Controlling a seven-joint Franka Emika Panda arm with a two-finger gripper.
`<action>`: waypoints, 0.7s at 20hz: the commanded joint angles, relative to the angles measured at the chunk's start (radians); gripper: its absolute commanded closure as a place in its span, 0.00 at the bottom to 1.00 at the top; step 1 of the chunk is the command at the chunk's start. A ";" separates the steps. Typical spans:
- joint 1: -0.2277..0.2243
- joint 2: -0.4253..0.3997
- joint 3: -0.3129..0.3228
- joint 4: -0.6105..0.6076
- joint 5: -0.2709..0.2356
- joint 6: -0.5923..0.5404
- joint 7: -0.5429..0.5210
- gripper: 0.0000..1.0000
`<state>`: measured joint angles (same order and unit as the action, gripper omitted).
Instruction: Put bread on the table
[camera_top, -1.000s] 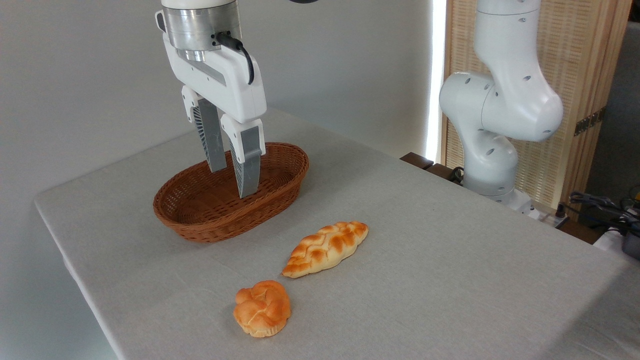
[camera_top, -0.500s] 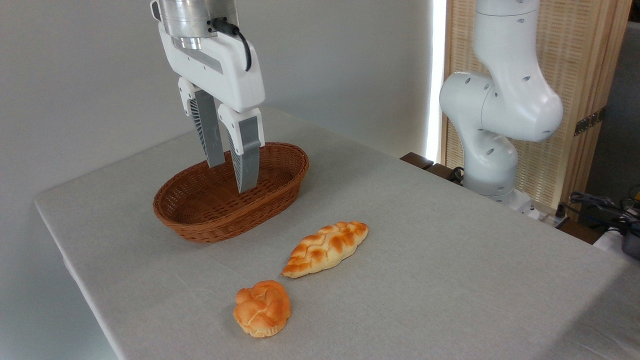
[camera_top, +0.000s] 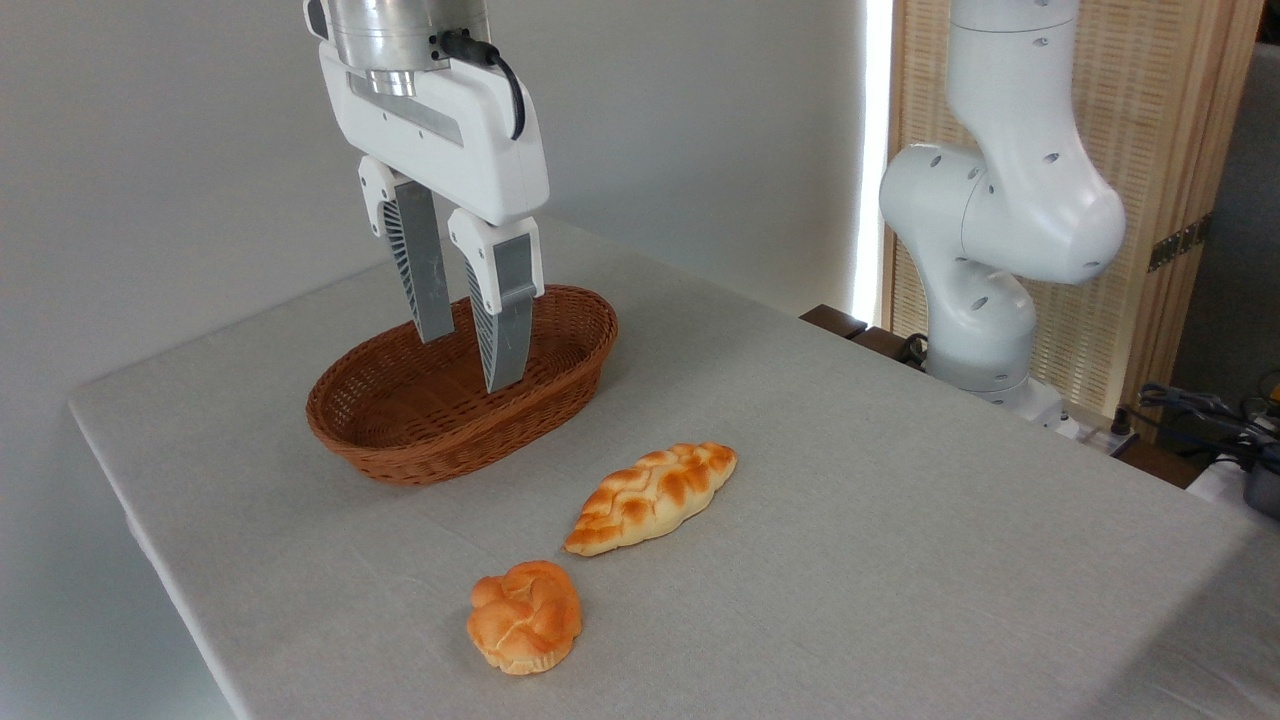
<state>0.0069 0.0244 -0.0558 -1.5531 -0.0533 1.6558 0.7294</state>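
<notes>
The braided bread (camera_top: 652, 496) lies flat on the grey-clothed table (camera_top: 900, 520), in front of and to the right of the wicker basket (camera_top: 462, 384). My gripper (camera_top: 468, 362) hangs over the basket's middle, pointing down, open, with nothing between its fingers. The basket holds nothing that I can see.
A round knotted orange bun (camera_top: 525, 615) sits on the cloth near the front edge, just left of the bread. The arm's white base (camera_top: 985, 250) stands at the table's right rear. Cables and gear (camera_top: 1220, 420) lie off the far right edge.
The gripper has shifted slightly to the right over the basket, after rising a little. Bread, bun and basket have not moved.
</notes>
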 joint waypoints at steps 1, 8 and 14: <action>-0.021 0.009 0.019 0.022 0.012 -0.030 -0.007 0.00; -0.030 0.012 0.039 0.025 0.013 -0.063 -0.007 0.00; -0.033 0.014 0.053 0.027 0.012 -0.063 -0.004 0.00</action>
<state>-0.0063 0.0272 -0.0296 -1.5531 -0.0524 1.6221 0.7294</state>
